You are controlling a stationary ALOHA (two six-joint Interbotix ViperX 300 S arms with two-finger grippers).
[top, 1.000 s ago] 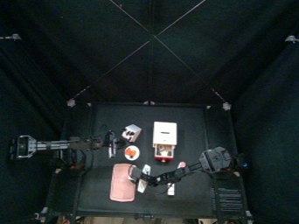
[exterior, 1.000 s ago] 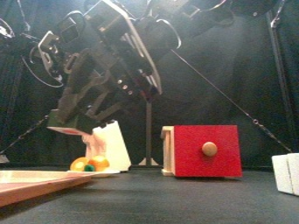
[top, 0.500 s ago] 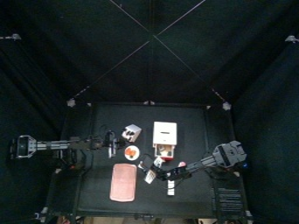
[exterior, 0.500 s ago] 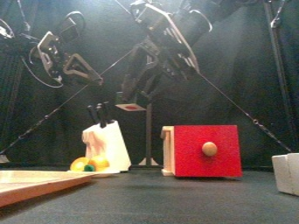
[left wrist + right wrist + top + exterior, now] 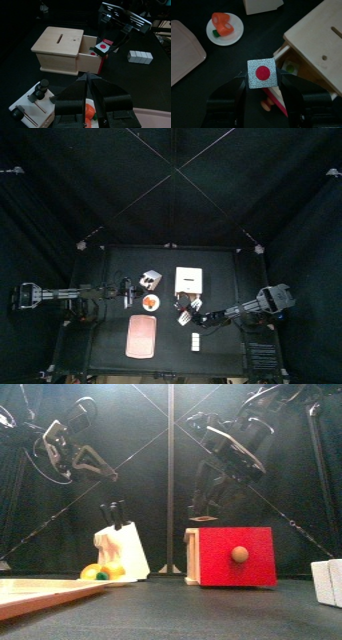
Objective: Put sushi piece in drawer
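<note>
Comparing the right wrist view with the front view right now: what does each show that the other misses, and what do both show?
Only the right wrist view shows the sushi piece's face, white with a red dot, clamped between the right gripper's fingers, the open drawer's inside just beside it, and the whole white plate.

Only the front view shows the drawer's whole red front, the knife block, the white cube at the far right, and the left arm hanging raised.

Both show the drawer cabinet, the right gripper above its open end, and the orange food on the plate.
</note>
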